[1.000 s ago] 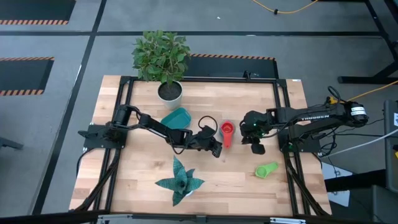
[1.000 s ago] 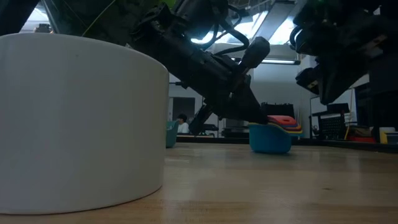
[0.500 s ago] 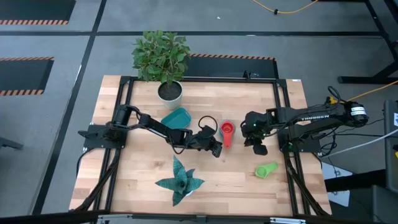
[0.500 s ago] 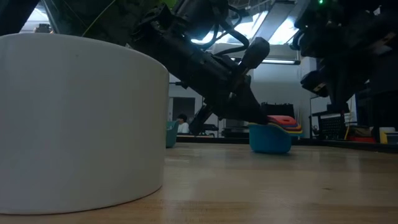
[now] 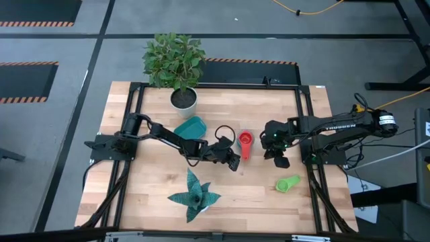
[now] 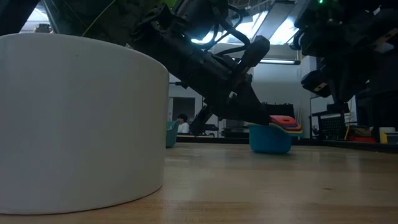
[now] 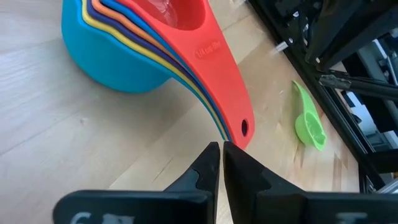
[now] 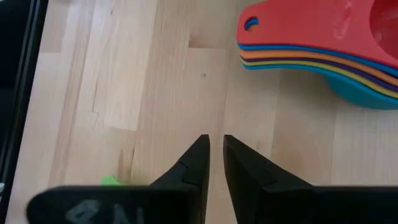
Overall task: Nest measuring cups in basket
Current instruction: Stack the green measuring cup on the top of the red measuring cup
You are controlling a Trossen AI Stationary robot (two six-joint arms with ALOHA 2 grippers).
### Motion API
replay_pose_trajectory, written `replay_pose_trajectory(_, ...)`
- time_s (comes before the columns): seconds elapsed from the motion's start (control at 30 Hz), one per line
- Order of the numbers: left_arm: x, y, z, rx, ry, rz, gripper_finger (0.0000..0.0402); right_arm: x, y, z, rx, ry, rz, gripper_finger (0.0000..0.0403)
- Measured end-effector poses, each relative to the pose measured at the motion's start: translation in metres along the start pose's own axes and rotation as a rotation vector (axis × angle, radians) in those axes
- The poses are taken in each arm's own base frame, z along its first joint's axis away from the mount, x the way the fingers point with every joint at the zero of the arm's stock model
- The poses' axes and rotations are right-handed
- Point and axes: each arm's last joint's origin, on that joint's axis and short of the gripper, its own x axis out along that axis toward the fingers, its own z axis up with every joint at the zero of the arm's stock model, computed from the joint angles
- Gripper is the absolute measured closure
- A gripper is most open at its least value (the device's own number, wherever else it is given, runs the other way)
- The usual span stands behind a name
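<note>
The stacked cups [image 7: 155, 43] are sitting on the counter [image 5: 269, 208], not in the teal basket [image 5: 190, 126]. The left claw [image 7: 219, 152], shut and empty, is pointing at their handles. It needs to open and grab them.

Cup stack [image 5: 245, 142] near surface [image 5: 148, 188] middle, nested, handles fanned one over another. Left hand [image 5: 234, 164] just left of stack by handle ends; right hand [image 5: 278, 160] to its right, apart. Lone cup [image 5: 288, 183] right-front, upright. Basket [image 5: 190, 126] left of stack, upright. Pot [image 5: 183, 99] behind basket at back edge. Fake plant [image 5: 195, 195] front-centre.
</note>
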Motion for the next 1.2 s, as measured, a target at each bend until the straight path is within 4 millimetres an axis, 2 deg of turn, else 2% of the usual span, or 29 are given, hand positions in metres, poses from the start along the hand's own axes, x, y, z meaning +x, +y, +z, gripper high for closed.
replay_pose_trajectory(0.37,0.0,0.0,0.0,0.0,0.0,0.0,0.04,0.0,0.002,0.0,0.032,0.0,0.078,0.0347)
replay_pose_trajectory(0.43,0.0,0.0,0.0,0.0,0.0,0.0,0.0401,0.0,0.002,-0.001,0.038,0.01,0.077,0.0332)
replay_pose_trajectory(0.63,0.0,0.0,0.0,0.0,0.0,0.0,0.0391,0.0,0.002,0.0,0.036,0.007,0.062,0.0252)
replay_pose_trajectory(0.73,0.0,0.0,0.0,0.0,0.0,0.0,0.0386,0.0,0.002,-0.001,0.042,0.009,0.063,0.0232)
replay_pose_trajectory(0.9,0.0,0.0,0.0,0.0,0.0,0.0,0.038,0.001,0.008,-0.001,0.144,0.026,0.154,0.0229)
replay_pose_trajectory(1.07,0.0,0.0,0.0,0.0,0.0,0.0,0.0384,0.003,0.02,-0.002,0.112,0.057,0.281,0.0228)
replay_pose_trajectory(1.2,0.0,0.0,0.0,0.0,0.0,0.0,0.039,0.008,0.034,-0.005,0.063,0.101,0.28,0.0228)
